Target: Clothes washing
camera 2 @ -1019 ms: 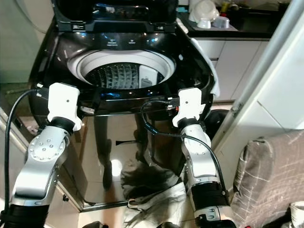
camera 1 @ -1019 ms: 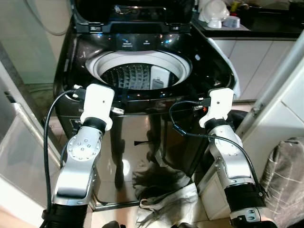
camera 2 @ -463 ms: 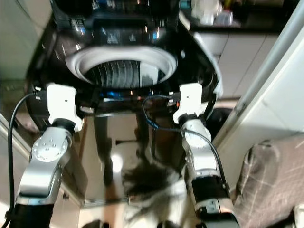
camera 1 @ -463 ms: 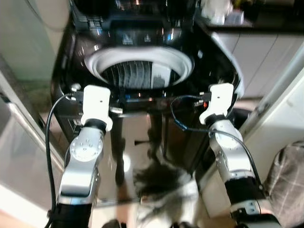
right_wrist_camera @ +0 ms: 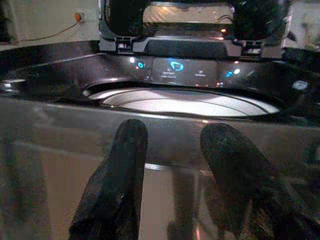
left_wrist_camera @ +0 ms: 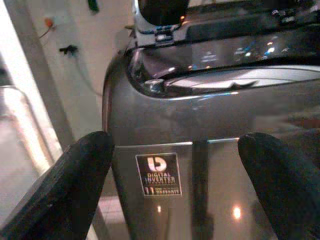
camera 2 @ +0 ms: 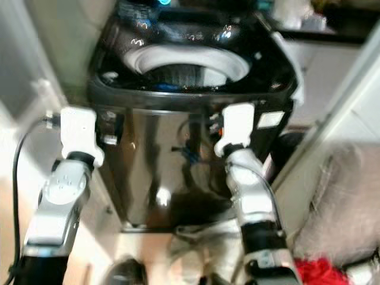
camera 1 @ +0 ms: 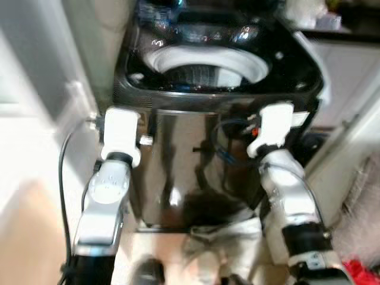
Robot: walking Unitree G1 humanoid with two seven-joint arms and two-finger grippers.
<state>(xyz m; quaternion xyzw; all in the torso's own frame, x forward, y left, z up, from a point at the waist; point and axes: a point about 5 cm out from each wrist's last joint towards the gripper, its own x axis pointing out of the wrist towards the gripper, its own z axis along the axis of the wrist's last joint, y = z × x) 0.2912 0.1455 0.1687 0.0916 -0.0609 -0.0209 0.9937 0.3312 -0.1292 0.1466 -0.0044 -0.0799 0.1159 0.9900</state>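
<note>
Pale walls and floor tiles surround a blurred laundry corner. Left gripper [left_wrist_camera: 175, 195] is spread wide and empty; right gripper [right_wrist_camera: 172, 170] is parted and empty. Both arms are raised, bent, facing a glossy black top-loading washing machine [camera 1: 196, 160] just ahead, lid up, white drum rim [camera 1: 205, 62] showing.

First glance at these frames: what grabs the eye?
The glossy dark top-load washing machine straight ahead, lid up, its white-rimmed drum opening facing the camera. Both grippers hang open before its front panel, left gripper and right gripper. Pale crumpled clothes lie on the floor at its base.
</note>
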